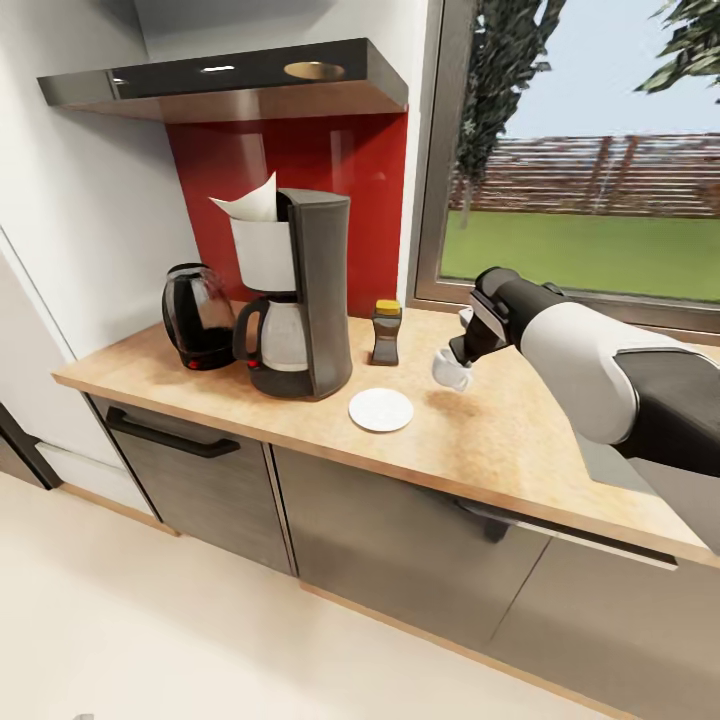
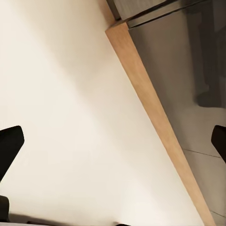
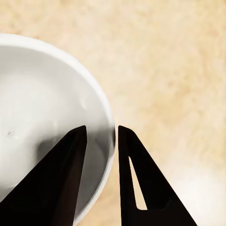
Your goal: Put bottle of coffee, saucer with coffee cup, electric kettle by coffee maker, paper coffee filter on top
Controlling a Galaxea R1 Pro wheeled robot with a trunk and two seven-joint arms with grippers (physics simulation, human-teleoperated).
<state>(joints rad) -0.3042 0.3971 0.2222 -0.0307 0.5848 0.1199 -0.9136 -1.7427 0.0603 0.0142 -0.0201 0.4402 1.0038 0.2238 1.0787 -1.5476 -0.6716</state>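
The dark grey coffee maker [image 1: 310, 295] stands on the beige kitchen countertop [image 1: 500, 440] with the white paper coffee filter [image 1: 250, 205] on its basket. The black electric kettle [image 1: 197, 317] is at its left and the bottle of coffee [image 1: 386, 332] at its right. In front lies the white saucer [image 1: 381, 410], bare. My right gripper [image 1: 462, 352] is shut on the rim of the white coffee cup [image 1: 451, 372], held just above the counter right of the saucer. In the right wrist view the cup [image 3: 42, 122] wall sits between the fingers [image 3: 61, 179]. My left gripper [image 2: 113, 146] is open over the floor.
A steel range hood [image 1: 230, 85] hangs above a red backsplash [image 1: 330, 160]. A window [image 1: 590, 170] runs behind the counter's right part. Grey cabinet fronts [image 1: 400, 540] with dark handles stand below the worktop, and pale floor [image 1: 150, 640] lies in front.
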